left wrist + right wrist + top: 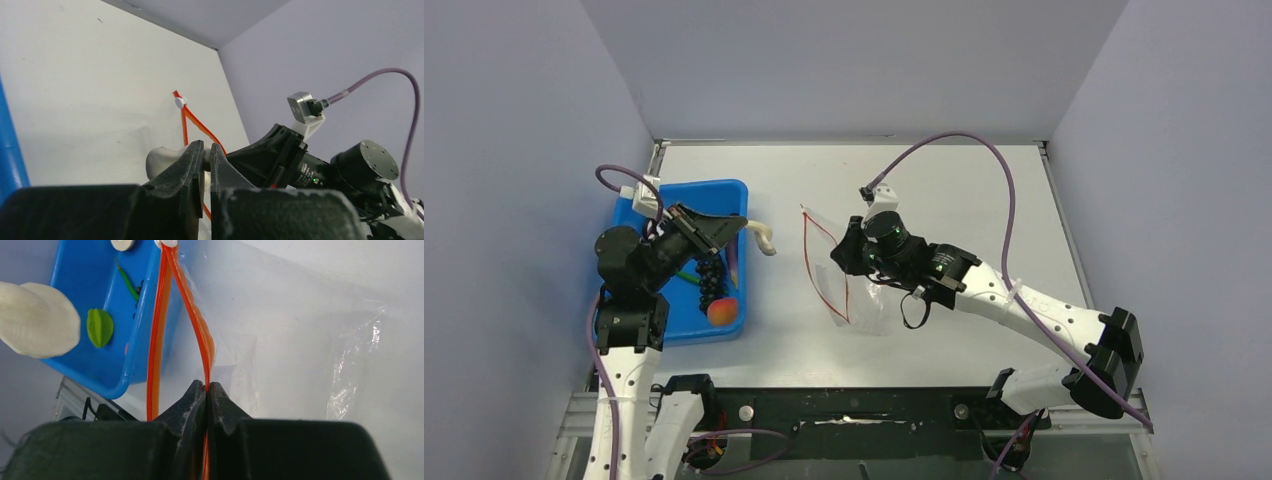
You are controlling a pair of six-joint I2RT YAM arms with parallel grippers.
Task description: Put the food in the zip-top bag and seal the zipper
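A white desk (964,190) stands between three plain, pale lilac walls (854,60): left, far and right. A dark metal rail (854,410) runs along its near edge. The light is even.

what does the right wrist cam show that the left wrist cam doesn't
Right wrist only: the right gripper shut on the zipper, a lime-green fruit and green pod in the blue tray. Left wrist only: the left gripper pinching a pale toy food, the right arm. Both: the zipper, the blue tray, the pale toy food.
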